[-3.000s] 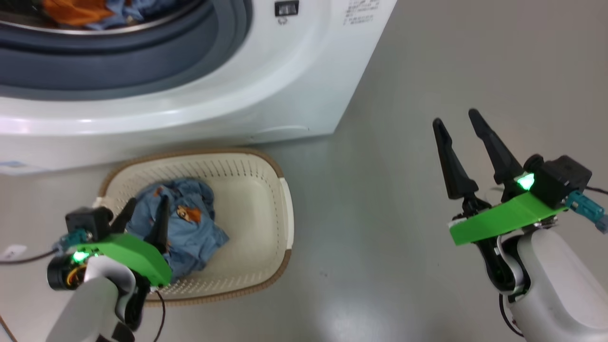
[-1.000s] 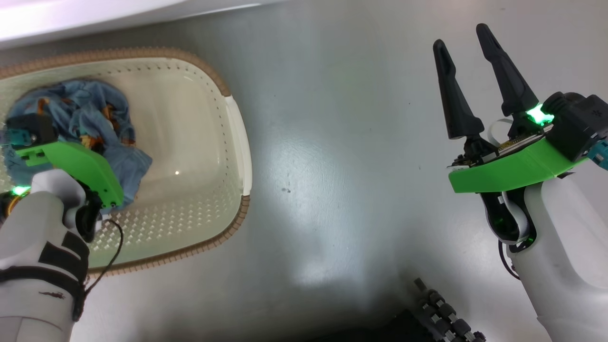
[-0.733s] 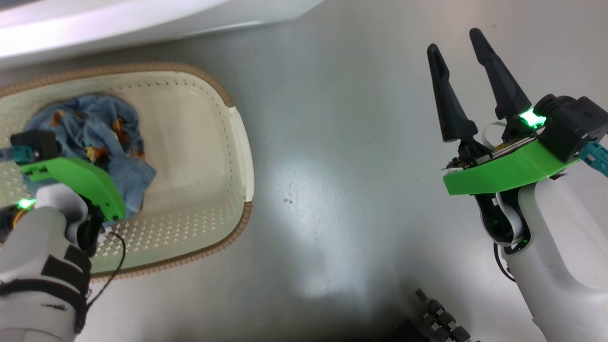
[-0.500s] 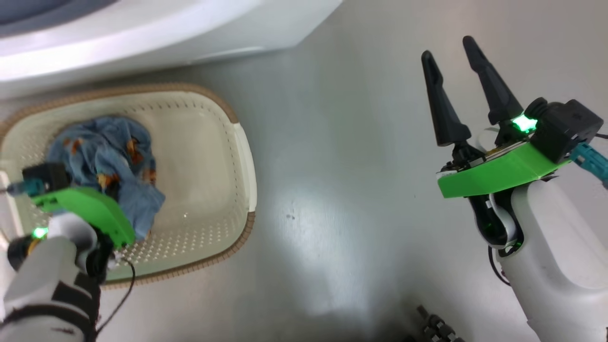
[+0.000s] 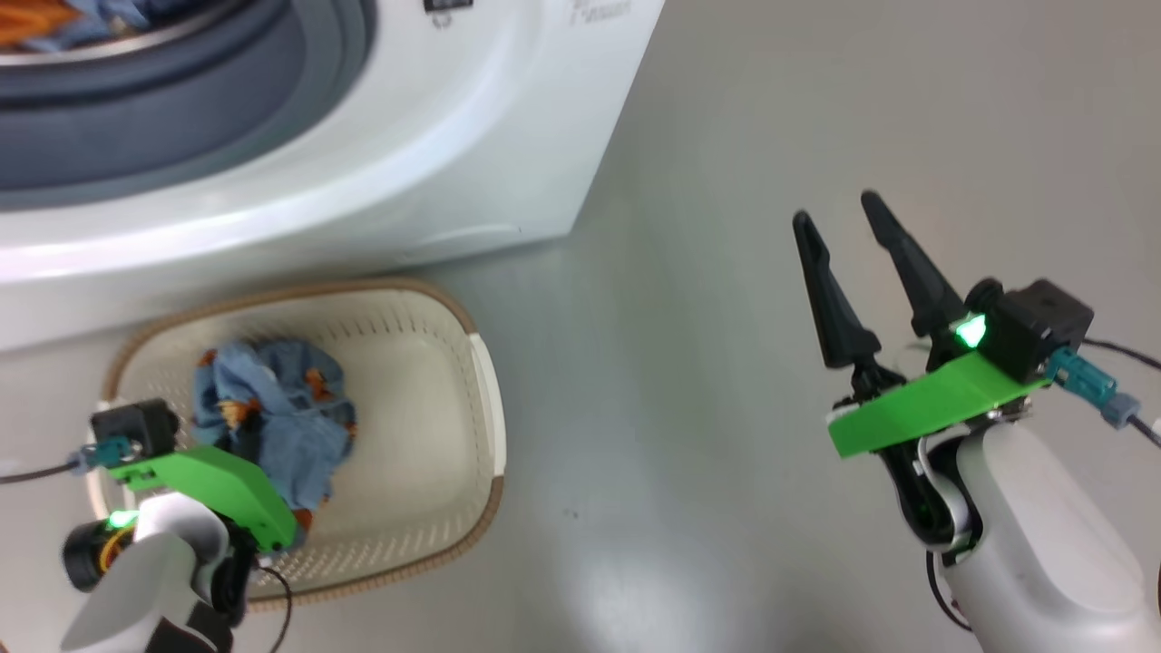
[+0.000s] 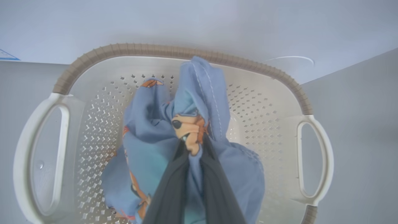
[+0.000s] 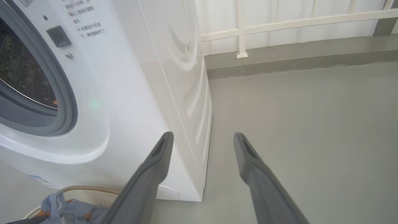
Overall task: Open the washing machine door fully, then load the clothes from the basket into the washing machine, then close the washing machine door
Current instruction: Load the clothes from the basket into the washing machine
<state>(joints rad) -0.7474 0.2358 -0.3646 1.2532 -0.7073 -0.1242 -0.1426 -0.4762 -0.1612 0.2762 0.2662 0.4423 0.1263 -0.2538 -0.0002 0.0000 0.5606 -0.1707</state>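
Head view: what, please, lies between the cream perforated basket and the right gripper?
Bare grey floor, from cream perforated basket to right gripper, in the head view.

You have nothing surely readable; on the front of the washing machine [image 7: 133, 102], upper left of the right wrist view, stand a few lines of small grey Chinese print [image 7: 86, 22], too fine to make out; the blue label sticker [image 7: 42, 181] at that view's lower left shows no legible words.

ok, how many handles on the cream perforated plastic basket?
2. Left wrist view: one white loop handle at the cream basket's left end, the other at its right end.
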